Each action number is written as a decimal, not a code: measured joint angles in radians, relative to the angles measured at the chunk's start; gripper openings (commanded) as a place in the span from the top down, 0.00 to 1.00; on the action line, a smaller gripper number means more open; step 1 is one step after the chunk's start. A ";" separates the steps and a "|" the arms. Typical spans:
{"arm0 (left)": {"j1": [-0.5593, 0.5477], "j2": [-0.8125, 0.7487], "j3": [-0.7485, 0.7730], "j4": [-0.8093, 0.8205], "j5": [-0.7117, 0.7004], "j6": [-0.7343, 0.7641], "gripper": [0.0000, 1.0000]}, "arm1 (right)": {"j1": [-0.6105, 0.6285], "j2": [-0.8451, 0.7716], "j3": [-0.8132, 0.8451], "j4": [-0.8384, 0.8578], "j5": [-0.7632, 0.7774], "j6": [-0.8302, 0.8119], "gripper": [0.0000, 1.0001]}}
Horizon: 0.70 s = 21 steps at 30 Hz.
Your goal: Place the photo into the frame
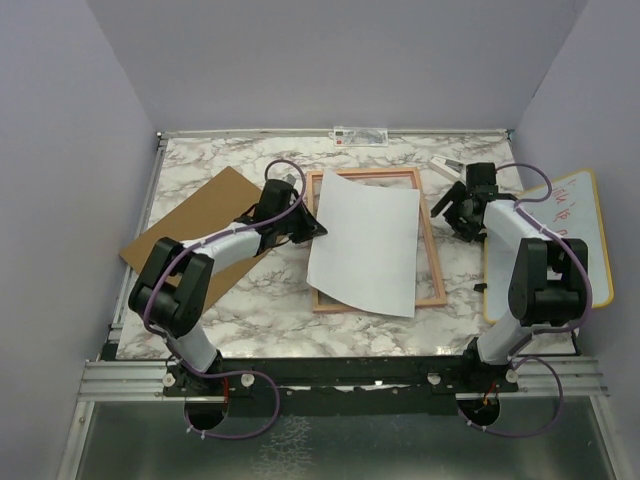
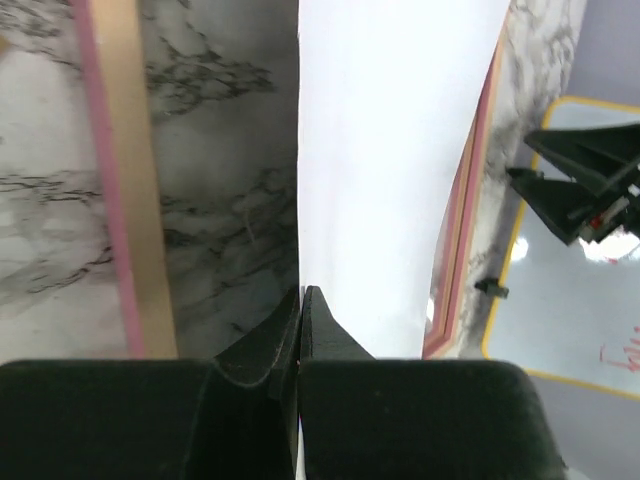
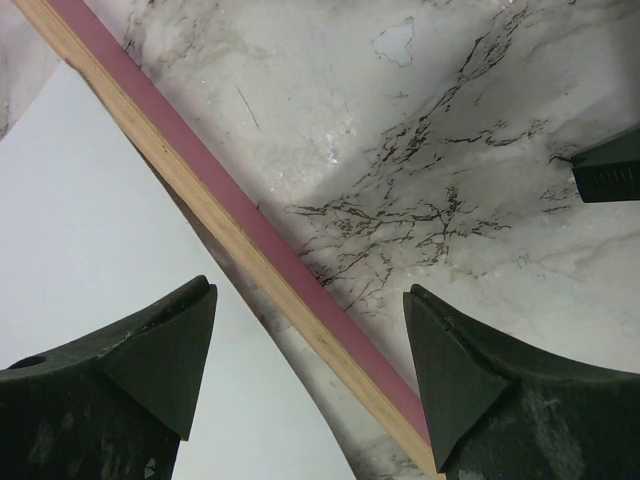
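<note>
Grey-veined marble table [image 1: 250, 300] bears the frame [image 1: 437, 260]; lilac walls [image 1: 70, 150] on three sides

You see the photo [image 1: 365, 240] as smooth matt white paper, the frame [image 1: 432, 250] as light wood with a pink painted face, the surface [image 1: 250, 310] marble-patterned and faintly glossy, the board [image 1: 195, 225] matt brown card.

White arm links [image 1: 225, 245], black joints [image 1: 172, 292], looping purple cables [image 1: 277, 400], black wedge-shaped tool fingers [image 3: 150, 350]
</note>
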 measured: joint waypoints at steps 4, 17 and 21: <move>0.000 -0.031 -0.023 0.003 -0.087 -0.024 1.00 | 0.000 0.011 -0.003 0.001 0.000 0.000 0.21; -0.020 -0.007 -0.053 0.147 -0.128 -0.134 1.00 | 0.000 0.041 -0.008 0.005 -0.005 0.001 0.21; -0.057 0.011 -0.053 0.185 -0.144 -0.163 1.00 | 0.000 0.045 -0.009 0.008 -0.007 0.001 0.21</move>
